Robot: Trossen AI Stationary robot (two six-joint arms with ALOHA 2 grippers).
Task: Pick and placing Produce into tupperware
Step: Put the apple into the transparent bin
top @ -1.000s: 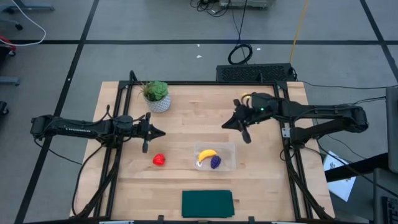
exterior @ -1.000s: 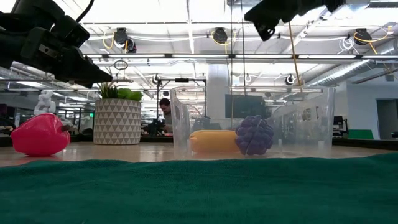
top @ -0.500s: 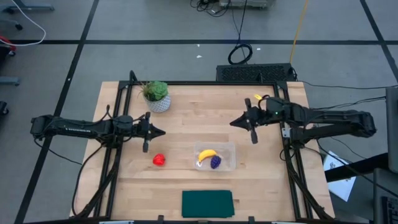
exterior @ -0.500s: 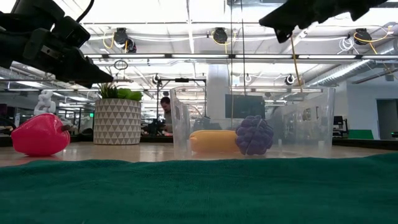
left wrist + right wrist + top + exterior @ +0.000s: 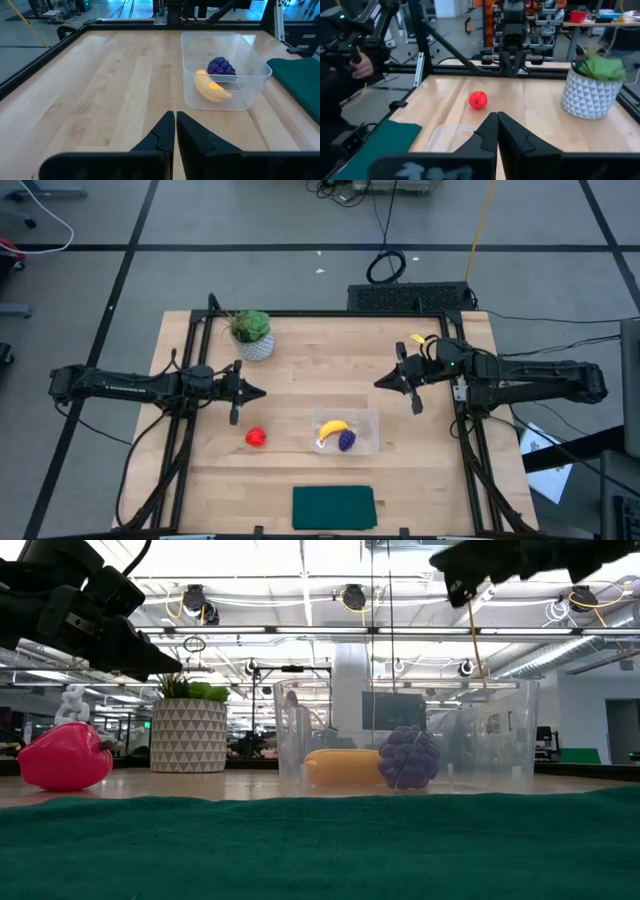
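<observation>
At centre of the high view, slightly low and right, the tupperware [image 5: 346, 433] sits on the wooden surface [image 5: 300, 370]. Inside it lie the banana [image 5: 332, 427] and the grapes [image 5: 347, 440], side by side, the banana toward the left and upper part of the container. The left wrist view confirms both pieces within the clear walls, banana [image 5: 210, 87] nearer the camera, grapes [image 5: 221, 66] behind it.

The red fruit [image 5: 256, 437] lies outside, on the bare surface left of the tupperware, apart from it. In the low view it rests at far left [image 5: 64, 756], with the container [image 5: 405, 737] at centre.

Left hand [image 5: 252, 391]: held above the surface at left of centre, above the red fruit in the frame, fingers pressed together, holding nothing. The left wrist view shows the fingers [image 5: 162, 135] meeting with only a slit between.

Right hand [image 5: 384, 382]: at right of centre, above and right of the tupperware in the frame, fingers closed, empty. The right wrist view shows the fingers [image 5: 487, 135] shut.

Potted plant [image 5: 251, 333]: upper left of the surface. Green mat [image 5: 333, 507]: bottom centre edge, below the tupperware.

A person's hand [image 5: 362, 64] shows at the left edge of the right wrist view, beyond the surface.
</observation>
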